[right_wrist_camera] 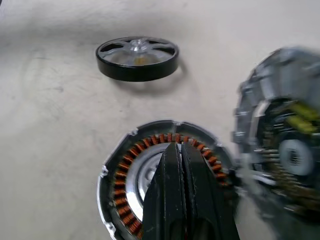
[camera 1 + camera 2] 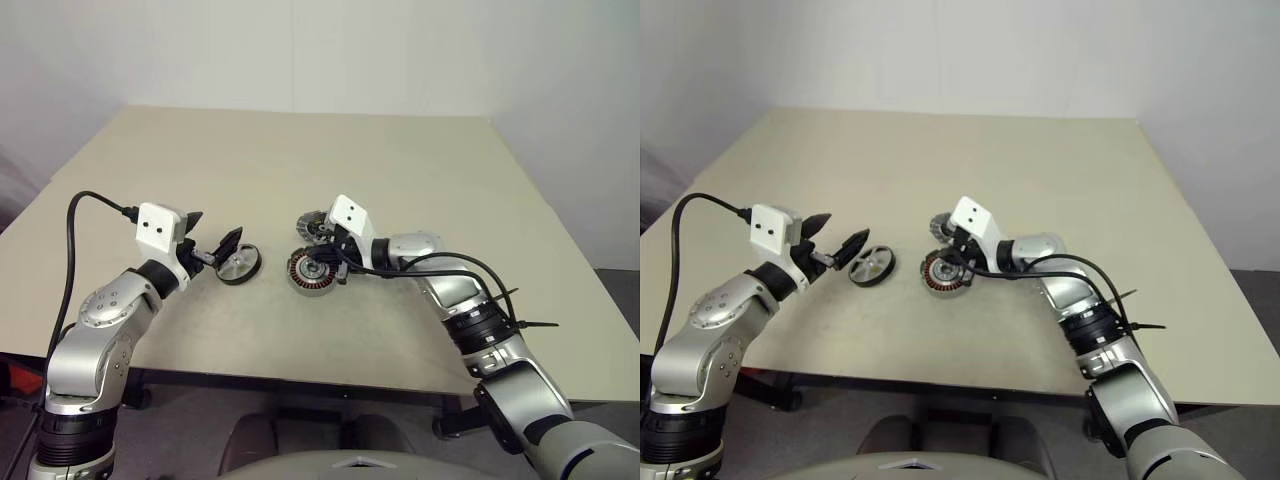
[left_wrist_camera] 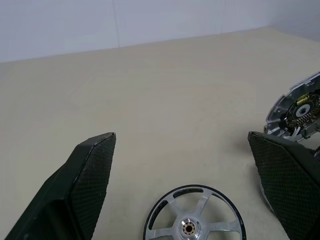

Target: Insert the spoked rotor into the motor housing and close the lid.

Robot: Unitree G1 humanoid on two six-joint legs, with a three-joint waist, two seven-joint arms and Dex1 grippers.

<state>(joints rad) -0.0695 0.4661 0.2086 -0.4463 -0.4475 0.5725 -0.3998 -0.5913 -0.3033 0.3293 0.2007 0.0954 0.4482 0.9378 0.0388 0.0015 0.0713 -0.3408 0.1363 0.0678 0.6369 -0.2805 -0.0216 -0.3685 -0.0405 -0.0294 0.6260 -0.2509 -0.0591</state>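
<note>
1. Table [image 2: 300,160] holds all parts.
2. Motor housing [image 2: 308,272] lies flat mid-table, lid [image 2: 311,227] just behind; shut right gripper [image 2: 322,268] is seen over it.
3. Spoked rotor [image 2: 238,264] lies flat just ahead of wide-open, empty left gripper [image 2: 210,240], the nearer arm.

**Left hand spread, right hand pinched shut**

The left arm reaches in from the left side, forearm angled inward, its wrist roughly level. The left hand [image 2: 212,249] holds its two black fingers [image 3: 87,175] wide apart, pointing toward the centre. The right arm comes in from the right with the elbow bent and the wrist turned leftward and tipped slightly down. The right hand [image 1: 181,150] has its fingers pressed together, tips meeting.
</note>
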